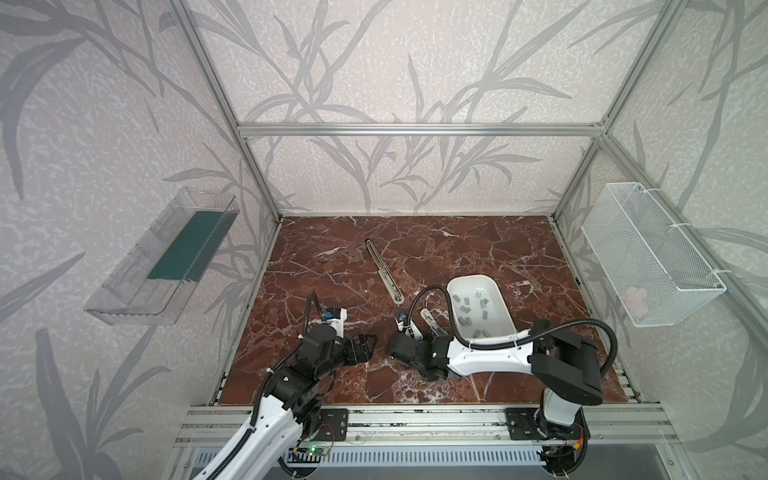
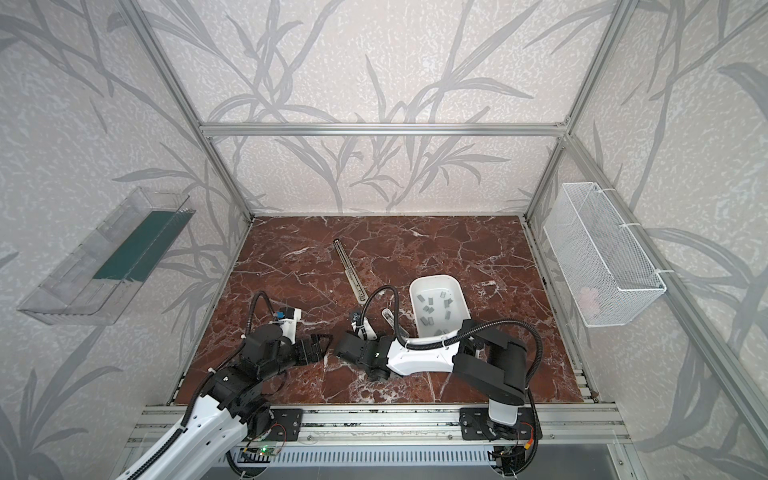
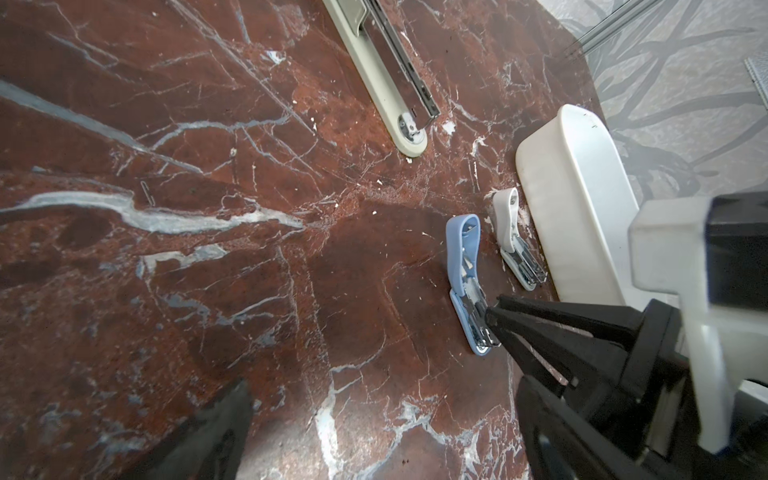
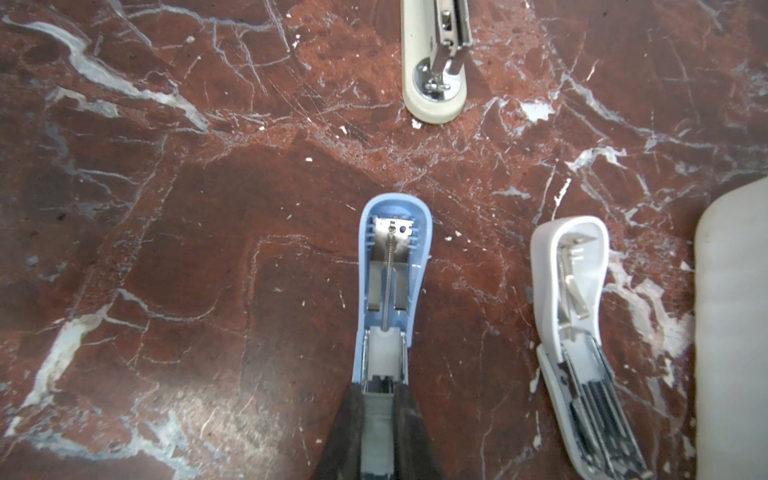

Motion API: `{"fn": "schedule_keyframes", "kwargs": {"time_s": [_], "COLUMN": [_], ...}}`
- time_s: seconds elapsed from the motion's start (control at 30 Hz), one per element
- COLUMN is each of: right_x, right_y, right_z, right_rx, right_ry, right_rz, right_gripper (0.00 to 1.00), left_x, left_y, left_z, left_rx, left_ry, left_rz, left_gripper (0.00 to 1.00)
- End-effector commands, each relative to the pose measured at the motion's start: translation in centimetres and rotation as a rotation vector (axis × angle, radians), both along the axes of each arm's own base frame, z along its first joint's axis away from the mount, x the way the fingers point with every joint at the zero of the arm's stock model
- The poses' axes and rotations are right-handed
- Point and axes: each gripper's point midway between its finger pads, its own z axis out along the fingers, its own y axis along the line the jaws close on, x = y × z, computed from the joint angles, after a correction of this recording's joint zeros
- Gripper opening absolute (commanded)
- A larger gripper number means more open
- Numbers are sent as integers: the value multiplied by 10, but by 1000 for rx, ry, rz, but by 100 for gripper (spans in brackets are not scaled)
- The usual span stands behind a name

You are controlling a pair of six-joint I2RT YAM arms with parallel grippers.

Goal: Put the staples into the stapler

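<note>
In both top views, your white tray (image 1: 473,279) (image 2: 432,277) holds loose staples (image 1: 464,309) (image 2: 428,308). The left gripper (image 1: 365,348) hovers low, its claw spread wide.

In the left wrist view, you see the right gripper (image 3: 492,318) touching the opened blue stapler (image 3: 463,249).

In the right wrist view, its fingers pinch a staple strip (image 4: 376,411) over that stapler's magazine.
</note>
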Motion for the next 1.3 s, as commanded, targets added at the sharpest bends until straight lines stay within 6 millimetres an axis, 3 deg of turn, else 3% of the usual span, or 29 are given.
{"fn": "schedule_keyframes", "kwargs": {"time_s": [0.0, 1.27], "right_x": [7, 15], "right_y": [6, 1], "right_z": [6, -4], "right_rx": [6, 6], "right_ry": [-16, -6], "right_rz": [13, 22], "right_gripper": [0, 0], "left_x": [5, 6], "left_y": [-2, 5], "left_z": [12, 13], "left_rx": [-23, -8], "left_ry": [-28, -50], "left_rz": [7, 41], "left_gripper": [99, 99]}}
